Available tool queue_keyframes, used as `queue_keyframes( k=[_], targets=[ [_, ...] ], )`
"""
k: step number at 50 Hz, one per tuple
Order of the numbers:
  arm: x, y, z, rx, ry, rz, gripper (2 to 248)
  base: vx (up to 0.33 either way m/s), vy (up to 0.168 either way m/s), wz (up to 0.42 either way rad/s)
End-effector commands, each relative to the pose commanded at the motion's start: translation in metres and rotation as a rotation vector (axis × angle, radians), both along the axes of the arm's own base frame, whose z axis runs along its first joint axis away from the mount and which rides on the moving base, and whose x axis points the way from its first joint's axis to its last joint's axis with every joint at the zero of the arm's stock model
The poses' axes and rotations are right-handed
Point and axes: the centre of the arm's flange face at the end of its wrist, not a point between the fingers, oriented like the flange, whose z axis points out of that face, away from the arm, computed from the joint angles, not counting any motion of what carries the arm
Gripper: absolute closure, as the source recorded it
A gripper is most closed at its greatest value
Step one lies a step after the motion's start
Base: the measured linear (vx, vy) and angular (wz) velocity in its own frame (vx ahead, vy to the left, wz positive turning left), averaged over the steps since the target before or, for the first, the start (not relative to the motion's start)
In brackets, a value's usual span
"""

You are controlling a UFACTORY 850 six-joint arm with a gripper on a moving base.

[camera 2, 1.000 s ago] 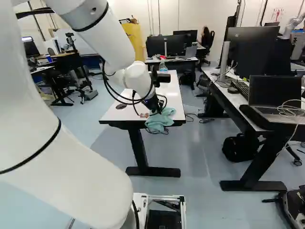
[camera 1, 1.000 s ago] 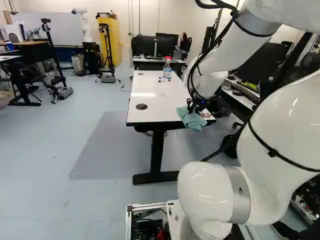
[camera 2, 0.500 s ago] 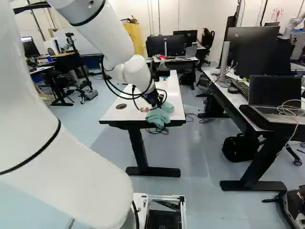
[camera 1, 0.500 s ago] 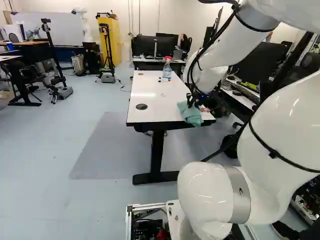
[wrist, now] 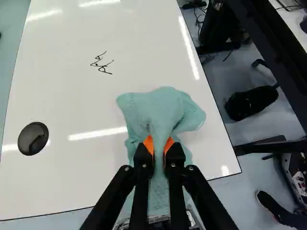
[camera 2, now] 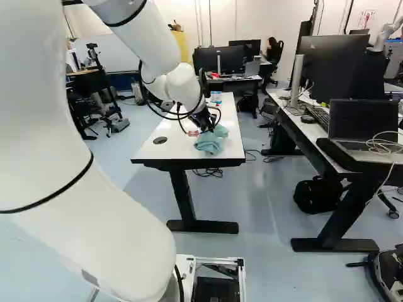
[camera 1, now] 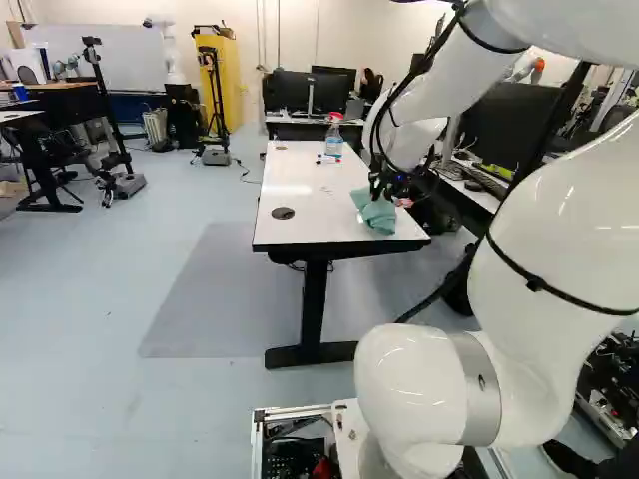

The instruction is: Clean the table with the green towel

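The fingers [wrist: 148,143] are pinching the green towel [wrist: 163,112] above the white table [wrist: 62,182], near its corner; the next move is probably calling for moving towards the black scribble [wrist: 102,64].

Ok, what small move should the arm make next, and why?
Probably move the green towel ahead and toward the black grommet's side, onto the black scribble: the gripper is shut on the towel, which is held above the white tabletop, and the scribble lies uncovered ahead.
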Motion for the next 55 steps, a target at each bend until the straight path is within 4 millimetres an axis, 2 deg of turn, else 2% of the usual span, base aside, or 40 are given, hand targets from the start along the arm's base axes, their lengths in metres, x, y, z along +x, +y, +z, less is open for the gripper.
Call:
queue_keyframes(
  k=[28, 55],
  targets=[
    [0.057, 0.012, 0.000, -0.001, -0.005, 0.046, 207, 0.000, 0.000, 0.000],
    [0.105, 0.040, -0.001, -0.003, -0.018, 0.110, 207, 0.000, 0.000, 0.000]
  ],
)
